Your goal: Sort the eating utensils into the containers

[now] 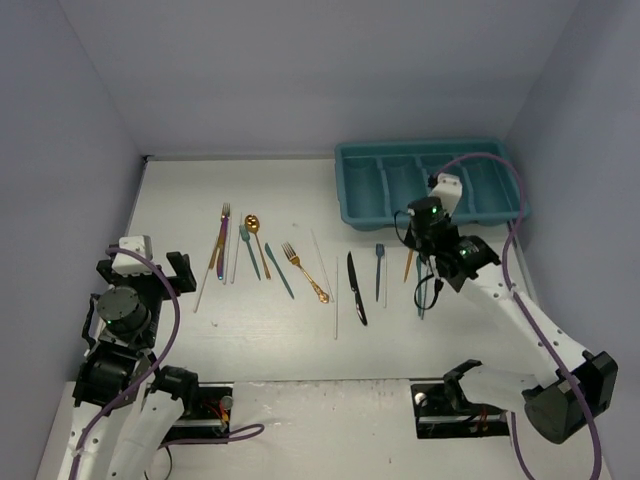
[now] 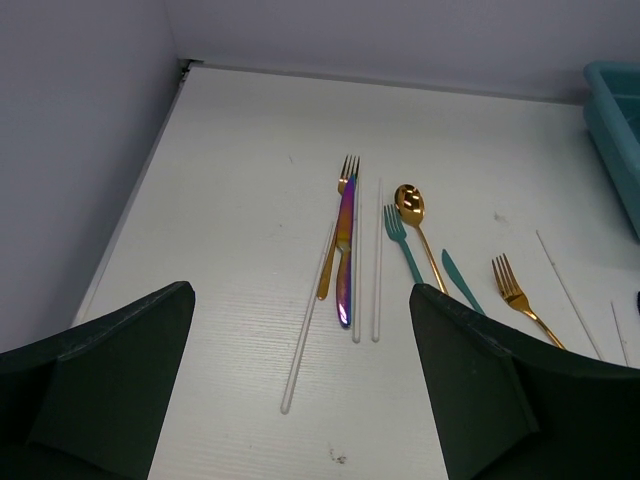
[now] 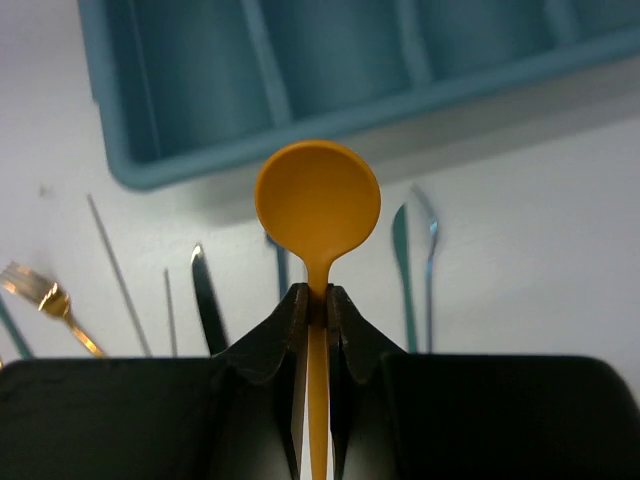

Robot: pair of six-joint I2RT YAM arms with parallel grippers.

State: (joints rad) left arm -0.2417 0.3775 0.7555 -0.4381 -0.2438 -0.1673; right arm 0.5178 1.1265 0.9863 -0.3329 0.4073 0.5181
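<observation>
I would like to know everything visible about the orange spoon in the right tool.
The orange spoon looks like matte plastic, with a round bowl and a slim straight handle. The right tool is shut on the handle just below the bowl. The bowl points toward the teal tray. Only the tool visibly touches it.

Setting: robotics lab test cell. White bench [image 1: 180, 200], boxed in on three sides by plain pale-lilac walls [image 1: 320, 70]. Left arm [image 1: 125, 330] and right arm [image 1: 520, 320], white and black, bolted at the bench's near edge, trailing purple cables [image 1: 176, 310]. Cutlery [image 1: 305, 272] laid in a tidy row beside a teal tray [image 1: 390, 224]: a staged layout.
</observation>
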